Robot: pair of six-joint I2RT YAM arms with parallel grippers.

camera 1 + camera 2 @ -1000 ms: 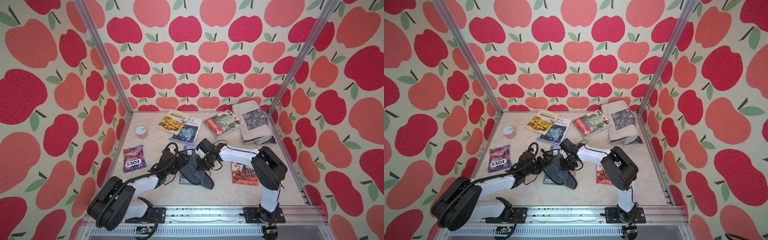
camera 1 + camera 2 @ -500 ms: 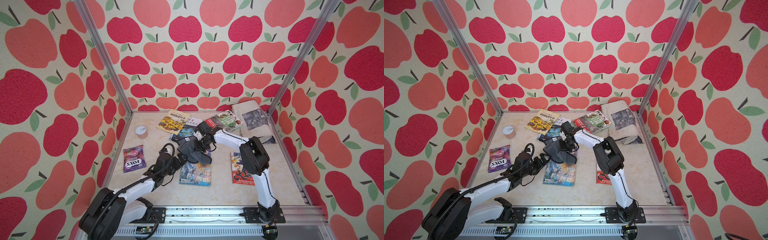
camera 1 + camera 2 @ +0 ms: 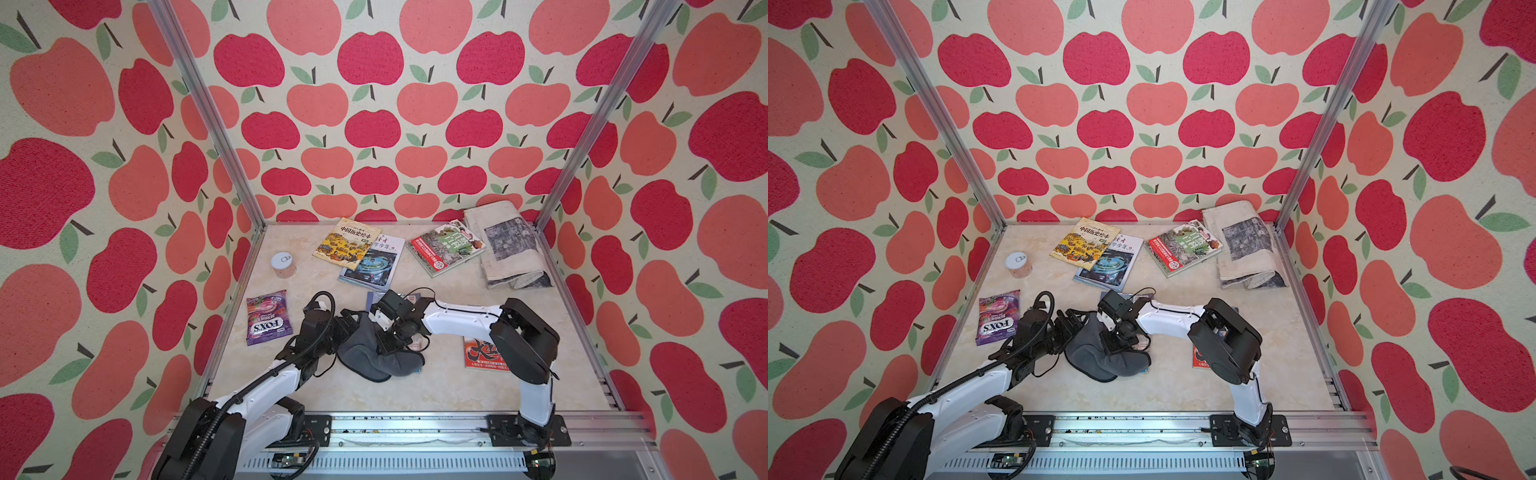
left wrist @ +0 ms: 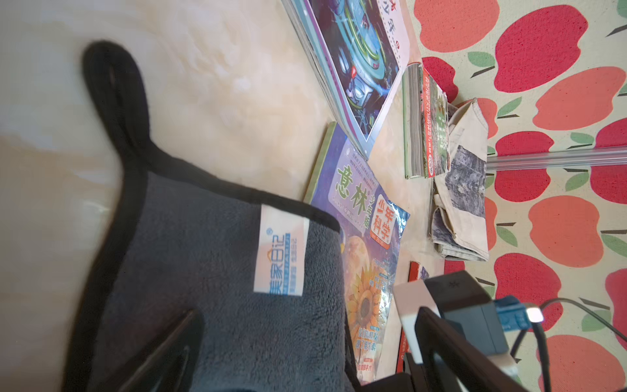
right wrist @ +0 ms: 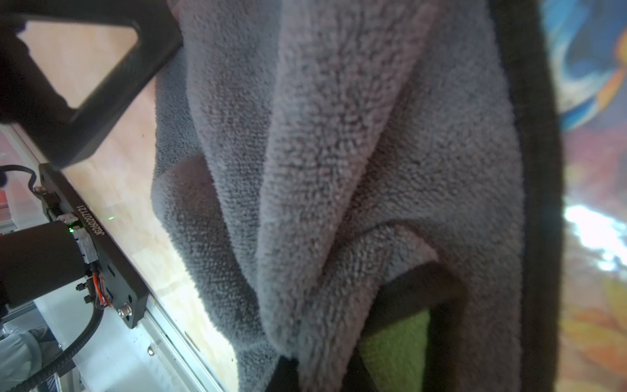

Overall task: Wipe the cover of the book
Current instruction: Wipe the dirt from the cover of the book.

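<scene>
The book (image 4: 359, 210), a blue magazine with a sunflower on its cover, lies flat mid-table, and only its far corner (image 3: 372, 299) shows in a top view. A grey cloth (image 3: 374, 357) with black trim covers most of it. My right gripper (image 3: 384, 347) is shut on a bunched fold of the cloth (image 5: 339, 169) and presses it down on the cover. My left gripper (image 3: 347, 326) stands open at the cloth's left edge. Its fingers (image 4: 163, 349) straddle the cloth (image 4: 220, 305) without closing on it.
A purple candy bag (image 3: 268, 318) and a small can (image 3: 283, 264) sit at the left. A yellow book (image 3: 347, 243), a blue-covered book (image 3: 374, 262), a green-red book (image 3: 446, 247) and a folded newspaper (image 3: 509, 245) line the back. A red book (image 3: 484, 353) lies under the right arm.
My right gripper dragged the cloth to the book's far end, baring the cover, then pulled it back over the book. The left arm drew back slightly.
</scene>
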